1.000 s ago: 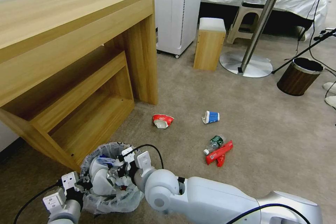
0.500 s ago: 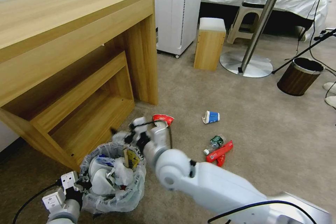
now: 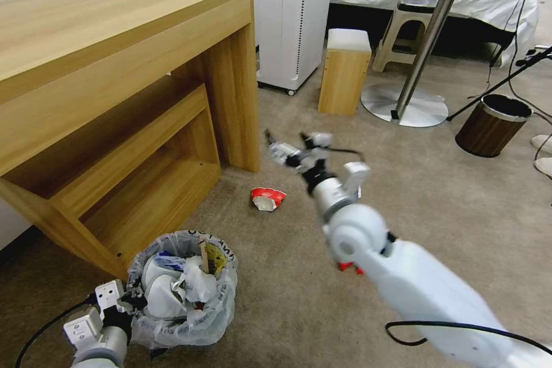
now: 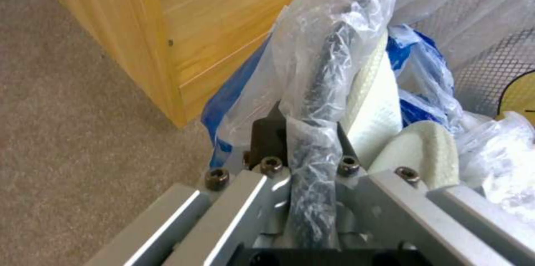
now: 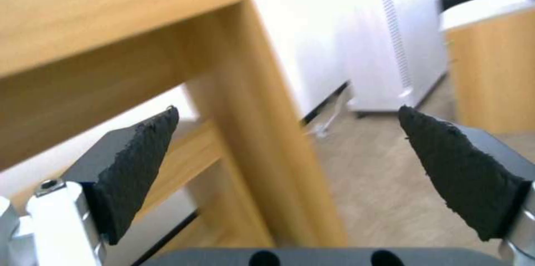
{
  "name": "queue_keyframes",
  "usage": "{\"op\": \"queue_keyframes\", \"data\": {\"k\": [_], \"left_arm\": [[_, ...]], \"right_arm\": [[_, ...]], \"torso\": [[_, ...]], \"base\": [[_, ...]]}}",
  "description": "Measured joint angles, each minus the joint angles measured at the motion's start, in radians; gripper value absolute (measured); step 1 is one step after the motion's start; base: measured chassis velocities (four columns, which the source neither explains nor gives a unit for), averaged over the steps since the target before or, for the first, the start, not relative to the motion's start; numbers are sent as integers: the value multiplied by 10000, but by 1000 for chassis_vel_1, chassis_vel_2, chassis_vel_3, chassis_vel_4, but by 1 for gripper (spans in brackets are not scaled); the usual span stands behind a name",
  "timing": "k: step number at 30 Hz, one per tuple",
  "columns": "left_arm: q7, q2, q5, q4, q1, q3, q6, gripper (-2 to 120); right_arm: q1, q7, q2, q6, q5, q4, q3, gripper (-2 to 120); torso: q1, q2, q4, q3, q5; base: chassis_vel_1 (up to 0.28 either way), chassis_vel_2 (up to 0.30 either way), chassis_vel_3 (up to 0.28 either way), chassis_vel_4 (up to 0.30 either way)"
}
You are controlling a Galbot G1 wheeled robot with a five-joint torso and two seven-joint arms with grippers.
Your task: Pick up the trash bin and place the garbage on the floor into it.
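My left gripper (image 4: 309, 132) fingers clamp the trash bin (image 3: 184, 290) rim; my right gripper (image 5: 287, 149) fingers spread wide, empty, above carpet.

Upright, litter-filled trash bin (image 3: 183, 293) on carpet (image 3: 437, 201)

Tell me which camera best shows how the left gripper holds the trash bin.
The left wrist view: the left gripper is shut on the trash bin, pinching its bag-wrapped rim between dark fingers. The head view shows that gripper at the whole bin's side, the pinch itself hidden. The right wrist view shows the wooden desk instead.
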Motion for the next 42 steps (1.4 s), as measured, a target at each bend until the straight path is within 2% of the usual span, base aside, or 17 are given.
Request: {"op": "queue_keyframes", "data": {"k": [3,7,10,21,42], "left_arm": [[-5,35,-34,-61,-11,35,10,1],[-4,54,-42,-92,-13,42,11,1],[31,106,-46,-182,67,46,-2,1],[59,305,-108,-267,206,36,-108,1],[129,537,-184,-305,421,51,-272,1]], "right_arm": [[-227,121,-285,-166,177,-149,889,100],[-561,181,-463,-226,-28,-392,1420,100],[-1371,471,-751,-552,-354,-654,2178,100],[-2773,596,-1074,-518,-920,-1192,3390,100],[-3593,578,-764,-216,-1711,-1330,3976,100]], "torso": [[0,0,1,0,-1],[0,0,2,0,-1],[0,-1,2,0,-1],[0,0,2,0,0],[-1,0,0,0,-3]], "base": [[0,0,0,0],[0,0,0,0],[0,0,0,0],[0,0,0,0],[0,0,0,0]]}}
